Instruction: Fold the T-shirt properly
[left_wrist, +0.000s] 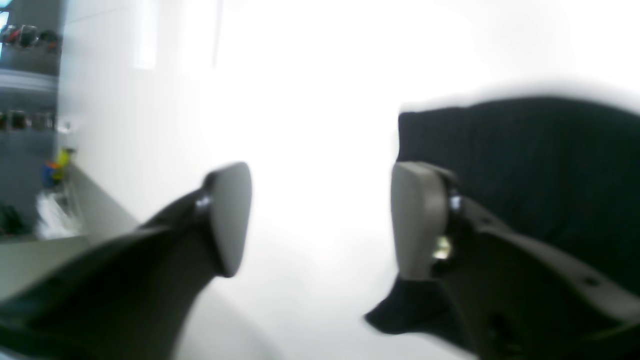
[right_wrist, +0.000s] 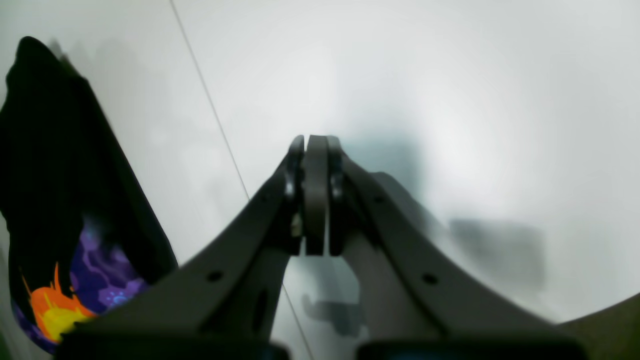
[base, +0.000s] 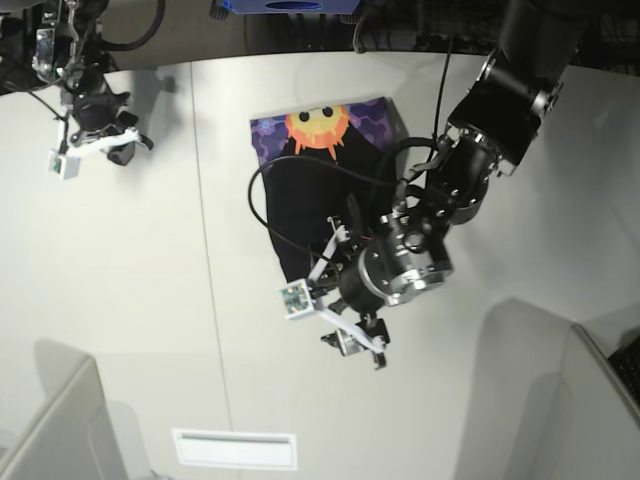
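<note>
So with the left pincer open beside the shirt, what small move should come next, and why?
Probably lift the left pincer clear: its jaws stand apart with nothing between them, and the black cloth T-shirt with the sun print lies folded on the white table.

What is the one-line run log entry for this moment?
T-shirt: folded, print showing | left pincer: open, empty, beside shirt | right pincer: shut, empty, away
</note>
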